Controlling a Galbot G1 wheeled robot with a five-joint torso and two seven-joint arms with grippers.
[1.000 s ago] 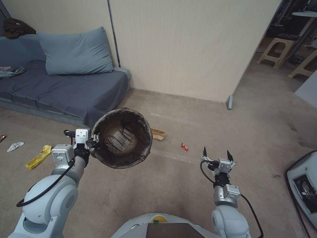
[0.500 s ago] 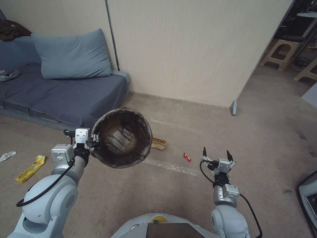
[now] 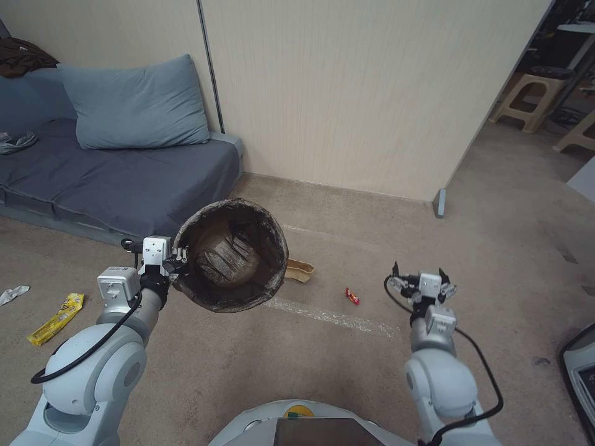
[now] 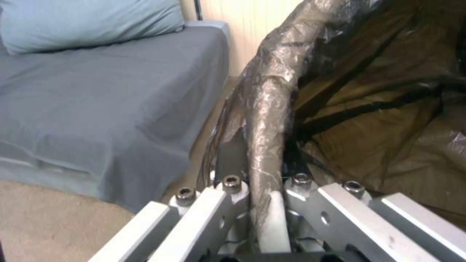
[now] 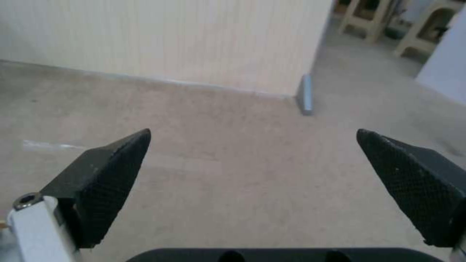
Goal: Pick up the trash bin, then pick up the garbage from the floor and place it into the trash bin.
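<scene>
The trash bin, lined with a dark bag, hangs tilted above the floor, mouth toward me. My left gripper is shut on its near-left rim; the left wrist view shows the gripper clamped over the bag-wrapped rim of the trash bin. Of the garbage, a tiny red wrapper lies on the carpet, left of and just short of my right gripper. That gripper is open over bare carpet. A yellow wrapper and a white tissue lie far left.
A blue-grey sofa with a pillow stands at the back left, against a beige wall ending at a grey foot. A tan flat object lies behind the bin. Stools stand back right; a machine at the right edge.
The camera shifted early on, sliding the floor litter left and down in view. My right gripper has since reached forward, still open. The bin has risen slightly in my left gripper.
</scene>
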